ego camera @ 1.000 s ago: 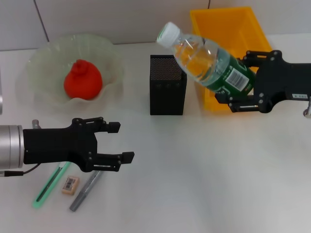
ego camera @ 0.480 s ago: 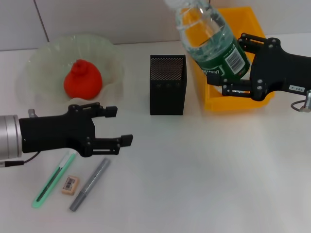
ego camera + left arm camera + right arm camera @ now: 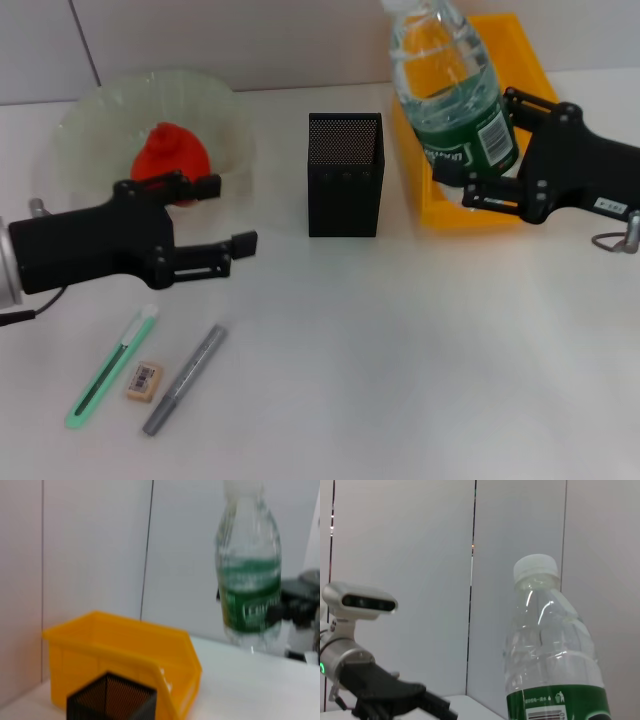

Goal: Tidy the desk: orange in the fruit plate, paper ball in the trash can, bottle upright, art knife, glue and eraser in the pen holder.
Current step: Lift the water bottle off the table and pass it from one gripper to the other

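My right gripper (image 3: 482, 150) is shut on the clear, green-labelled bottle (image 3: 448, 85), holding it nearly upright above the table in front of the yellow trash can (image 3: 525, 45). The right wrist view shows the bottle (image 3: 551, 665) close up, cap on top. Over the table, my left gripper (image 3: 232, 212) is open and holds nothing, just in front of the fruit plate (image 3: 85, 135), where the orange (image 3: 170, 148) lies. The green art knife (image 3: 108, 366), eraser (image 3: 144, 381) and grey glue (image 3: 185, 378) lie near the front left. The black pen holder (image 3: 345, 175) stands mid-table. The paper ball is partly in view in the trash can.
The left wrist view shows the yellow bin (image 3: 125, 647), the mesh holder (image 3: 112, 700) and the held bottle (image 3: 248, 580) against a white wall. White tabletop stretches across the front middle and right.
The right gripper has swung the bottle from steeply tilted to nearly upright. The left gripper has drawn back from the stationery toward the fruit plate, still open.
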You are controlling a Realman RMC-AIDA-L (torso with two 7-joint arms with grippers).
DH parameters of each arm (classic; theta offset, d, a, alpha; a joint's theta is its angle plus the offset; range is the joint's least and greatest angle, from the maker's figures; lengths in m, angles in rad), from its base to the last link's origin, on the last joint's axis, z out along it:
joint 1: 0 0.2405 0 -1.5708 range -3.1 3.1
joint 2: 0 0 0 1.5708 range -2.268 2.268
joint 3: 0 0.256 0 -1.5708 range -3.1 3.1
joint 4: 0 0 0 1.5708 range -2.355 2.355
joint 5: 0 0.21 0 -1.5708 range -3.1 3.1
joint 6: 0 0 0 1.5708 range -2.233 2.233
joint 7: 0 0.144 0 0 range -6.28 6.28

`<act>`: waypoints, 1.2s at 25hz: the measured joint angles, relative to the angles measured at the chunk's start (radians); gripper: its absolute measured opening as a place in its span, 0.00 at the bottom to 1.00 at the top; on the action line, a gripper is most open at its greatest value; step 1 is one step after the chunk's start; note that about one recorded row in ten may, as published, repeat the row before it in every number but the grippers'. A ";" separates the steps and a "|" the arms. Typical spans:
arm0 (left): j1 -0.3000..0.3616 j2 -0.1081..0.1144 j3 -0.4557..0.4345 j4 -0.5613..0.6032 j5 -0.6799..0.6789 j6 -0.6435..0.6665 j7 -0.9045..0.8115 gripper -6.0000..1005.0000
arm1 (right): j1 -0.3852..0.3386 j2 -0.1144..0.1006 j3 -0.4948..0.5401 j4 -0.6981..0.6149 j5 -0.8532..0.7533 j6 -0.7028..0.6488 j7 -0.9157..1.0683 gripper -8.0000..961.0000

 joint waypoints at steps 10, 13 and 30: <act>0.067 -0.001 -0.013 -0.021 -0.216 0.032 0.036 0.86 | 0.043 0.002 -0.038 0.139 -0.014 0.014 -0.076 0.80; 0.065 -0.002 -0.013 -0.052 -0.229 0.059 0.039 0.86 | 0.047 0.004 -0.070 0.154 -0.018 0.044 -0.084 0.80; 0.040 -0.006 0.001 -0.146 -0.333 0.108 0.064 0.86 | 0.043 0.007 -0.131 0.180 -0.001 0.082 -0.159 0.80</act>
